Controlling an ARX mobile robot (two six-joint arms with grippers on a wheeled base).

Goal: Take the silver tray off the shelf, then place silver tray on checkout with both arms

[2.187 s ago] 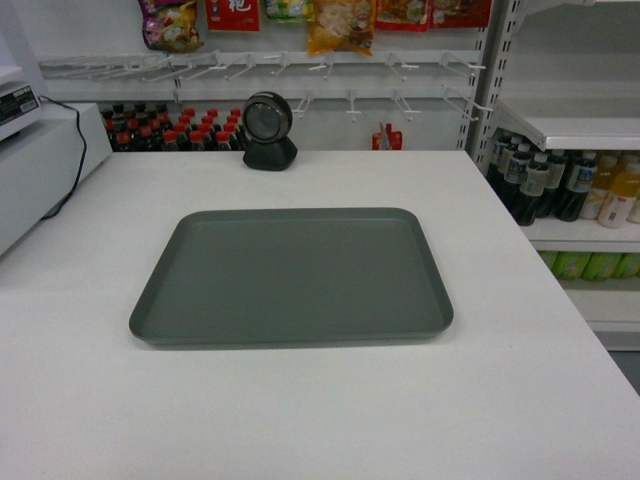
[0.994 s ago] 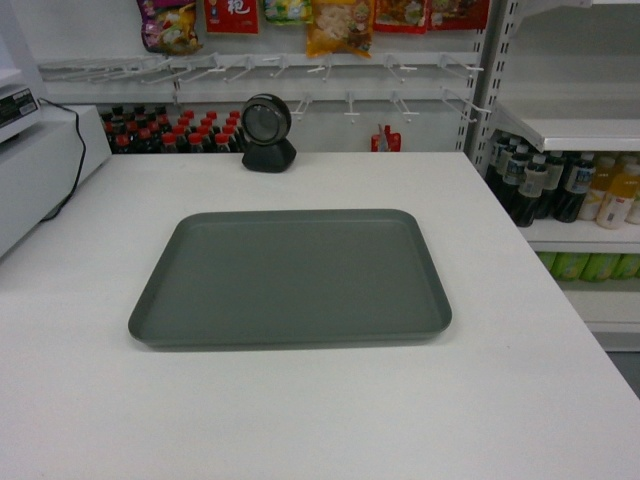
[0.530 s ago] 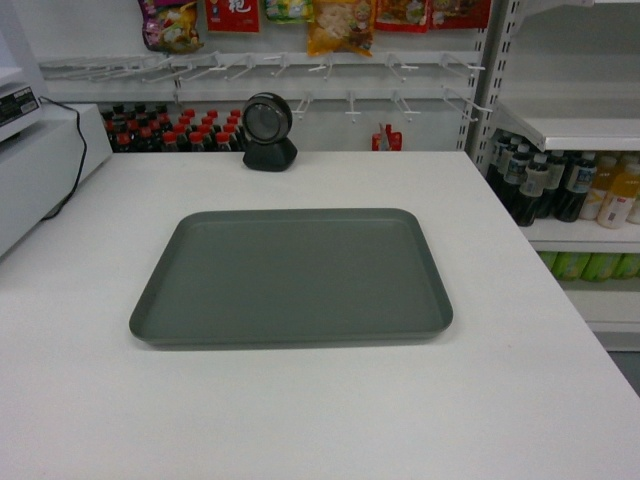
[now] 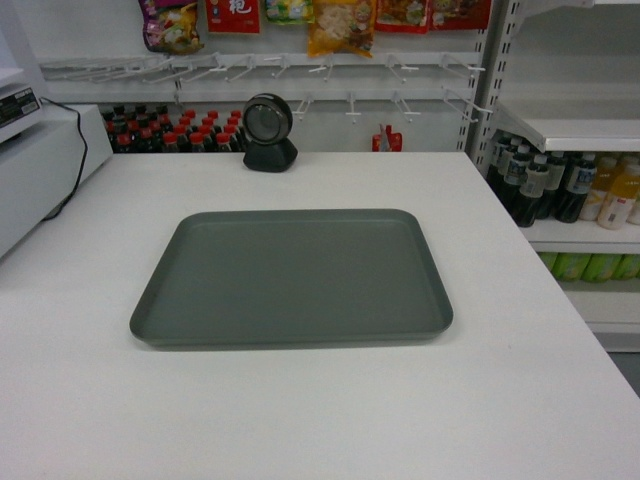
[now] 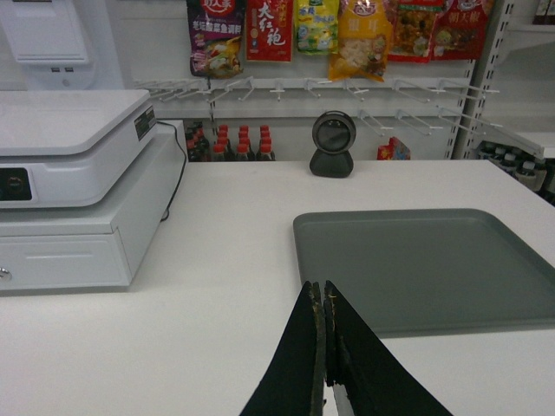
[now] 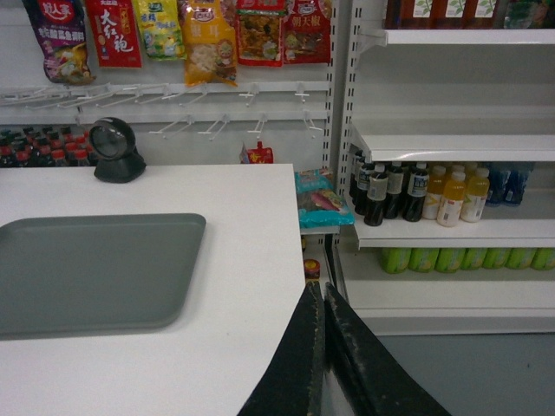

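Note:
The silver tray [image 4: 292, 275] lies flat on the white checkout [image 4: 300, 420], near its middle, and nothing holds it. It also shows as the silver tray [image 5: 429, 264] in the left wrist view and the silver tray [image 6: 91, 273] in the right wrist view. My left gripper [image 5: 321, 290] is shut and empty, held level, back from the tray. My right gripper [image 6: 323, 290] is shut and empty, held level, well clear of the tray. Neither arm appears in the head view. A white shelf [image 4: 575, 130] stands at the right.
A black round scanner [image 4: 269, 132] stands at the counter's far edge. A white cash register [image 5: 74, 186] with a black cable fills the left side. Shelves [image 6: 451, 230] of drink bottles stand right of the counter. Snack bags hang on hooks [image 4: 260, 65] behind.

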